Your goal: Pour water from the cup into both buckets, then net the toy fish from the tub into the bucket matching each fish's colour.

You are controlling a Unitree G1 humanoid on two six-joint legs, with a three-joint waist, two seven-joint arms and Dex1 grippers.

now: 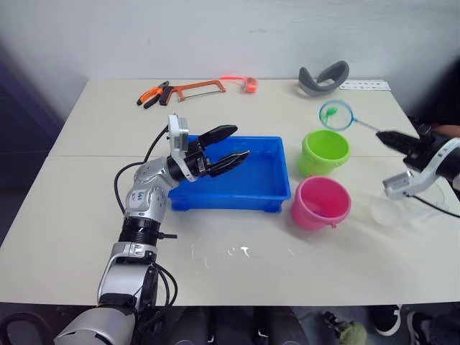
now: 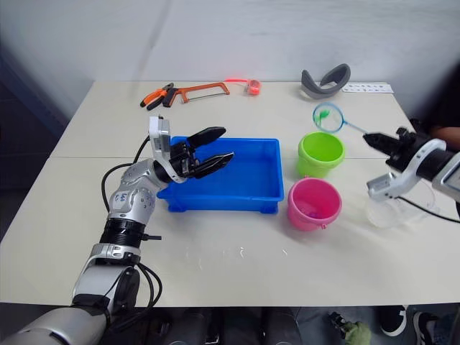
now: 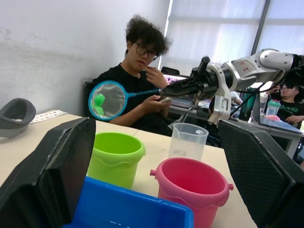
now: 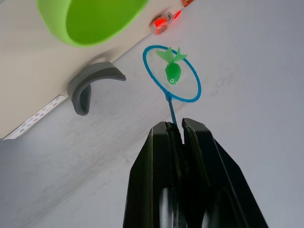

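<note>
Presently, findings run from my left side to my right.

Left gripper [image 1: 228, 146]: fingers spread wide and holding nothing; it hangs over the left part of the tub, idle as far as I can judge.

Tub [image 1: 277, 192]: sits mid-table, left of both buckets. I can make out no fish on its blue floor, though my left arm covers part of it, so I cannot confirm it is cleared.

Pink bucket [image 1: 321, 203]: near side, just right of the tub. Something small lies inside it in the right eye view; I cannot tell whether it is a fish.

Green bucket [image 1: 325, 152]: behind the pink one, just beside it. Its contents are not readable.

Net [image 1: 336, 115]: hoop held in the air beyond the green bucket, carrying one green fish [image 4: 173, 72] in the mesh.

Cup [image 3: 188, 141]: standing upright on the table at the far right, beside the pink bucket, looking empty. I judge the pouring step done.

Right gripper [image 2: 376, 142]: fingers pinched tight on the net's thin handle.

Progress: judged late in the netting stage. The green fish is lifted and not yet tipped into the green bucket; that drop remains, plus any fish hidden under my arm.
</note>
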